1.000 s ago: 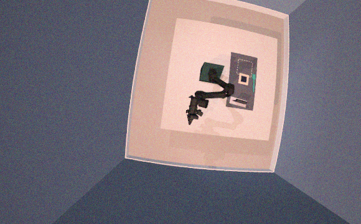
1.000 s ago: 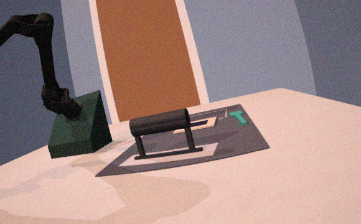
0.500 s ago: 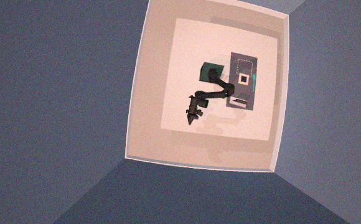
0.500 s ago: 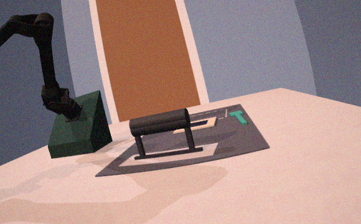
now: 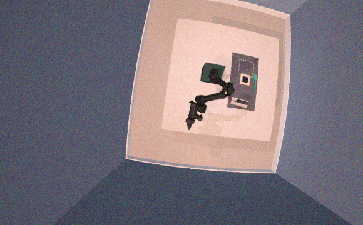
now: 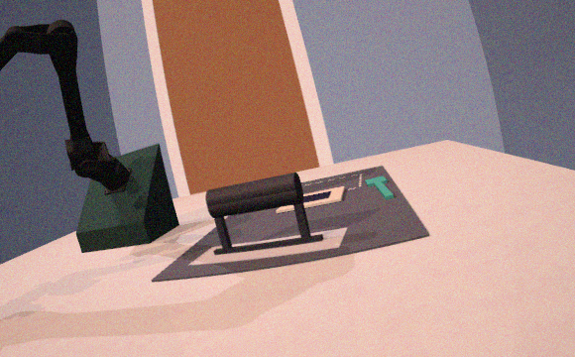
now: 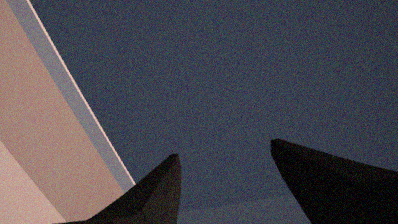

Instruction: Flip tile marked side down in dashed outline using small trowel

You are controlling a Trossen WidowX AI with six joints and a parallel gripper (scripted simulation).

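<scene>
Claw (image 5: 189, 126) first, at the left of the top view: it hangs out over the near left corner of the pale bench (image 5: 194, 47), well away from the mat, with its dark arm (image 5: 214, 95) folded back toward the green base block (image 5: 207, 70). In the wrist view the two dark fingers stand well apart with only blue wall between them, so the claw is open and holds nothing.

Further right lies the dark grey mat (image 5: 244, 103). At its near end the small trowel (image 6: 260, 198) rests on its flat pale blade (image 6: 334, 240), the thick dark handle raised on two posts above it; nothing touches it. Beyond the trowel sits the tile (image 5: 245, 79), a cream square with a dark blue marked centre facing up. It lies just outside the dashed outline (image 5: 246, 66), close against the outline's near edge, though at this grain it is hard to tell whether they overlap. The outline itself seems to enclose only bare mat. At the mat's right edge lies a green T-shaped piece (image 6: 381, 186), beside the tile but apart from it.
</scene>
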